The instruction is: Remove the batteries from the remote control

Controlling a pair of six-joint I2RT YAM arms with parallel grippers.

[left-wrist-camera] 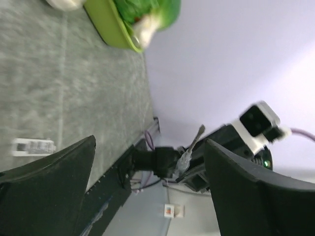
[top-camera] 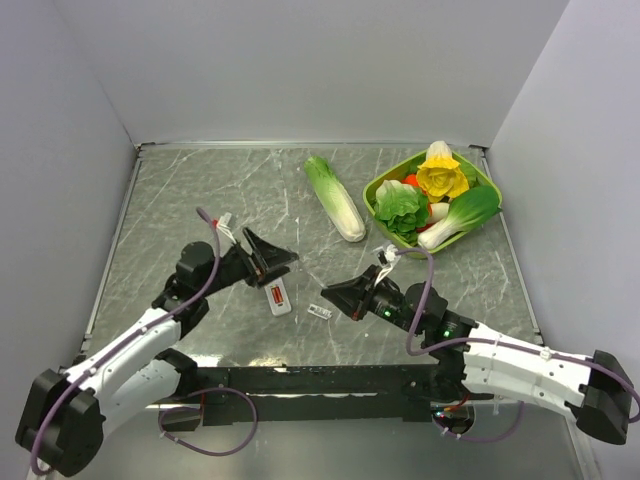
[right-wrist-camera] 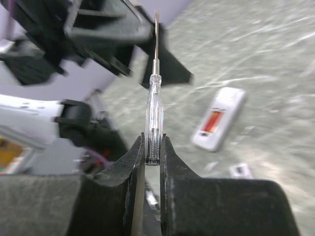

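Just behind and left of the slim white rectangular plastic remote control (top-camera: 279,297), the black left gripper (top-camera: 270,256) hangs over the grey marbled worktop (top-camera: 200,200) with its fingers spread wide and nothing between them. The remote control lies flat with its recess facing up. The red-orange strip in that recess looks to be the batteries (right-wrist-camera: 212,121), not yet lifted out; no loose cells show anywhere. Just right of the remote control, apart from it, lies a small flat whitish rectangular cover piece (top-camera: 319,312), so the opening step seems done and only the extraction remains. Further right, the black right gripper (top-camera: 335,290) is clamped on the clear handle of a thin metal-tipped screwdriver (right-wrist-camera: 153,118), whose tip is clear of the remote control. Well behind and right of the remote control rest a long pale-green cabbage (top-camera: 335,198) and a lime-green plastic bowl (top-camera: 368,195) of toy vegetables.
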